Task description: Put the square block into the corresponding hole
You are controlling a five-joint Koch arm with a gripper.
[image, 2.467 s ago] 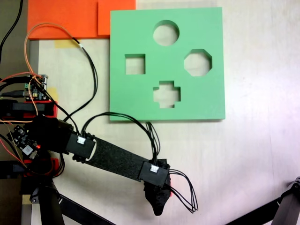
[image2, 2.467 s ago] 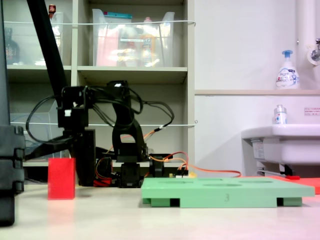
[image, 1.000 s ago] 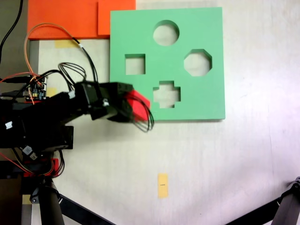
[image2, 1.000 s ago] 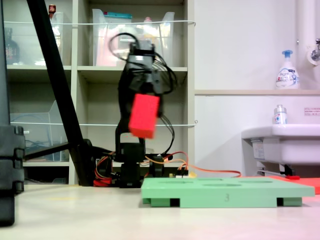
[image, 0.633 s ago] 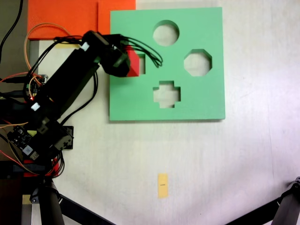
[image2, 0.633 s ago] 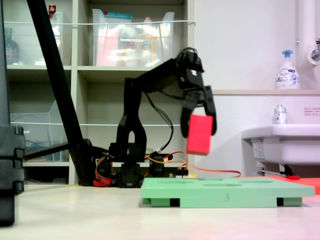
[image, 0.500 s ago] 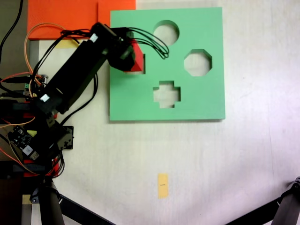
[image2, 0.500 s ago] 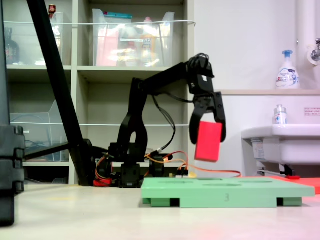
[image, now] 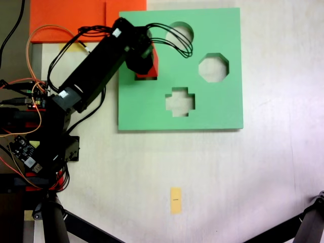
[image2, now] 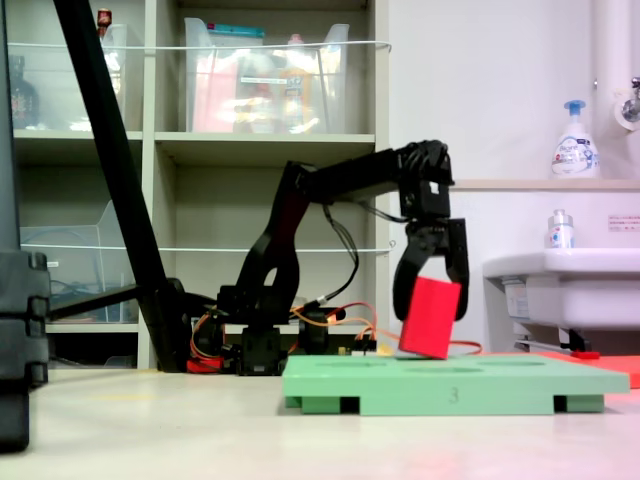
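The tool is clamped on the block, tilted just above the board in the second exterior view. The first exterior view shows the block over the square hole (mostly covered).

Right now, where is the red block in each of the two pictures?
First exterior view: the red block peeks out beside the gripper, over the square hole of the green board, upper left.
Second exterior view: the red block hangs tilted in the gripper, just above the board, right of centre.
Shared landmark: the green board.
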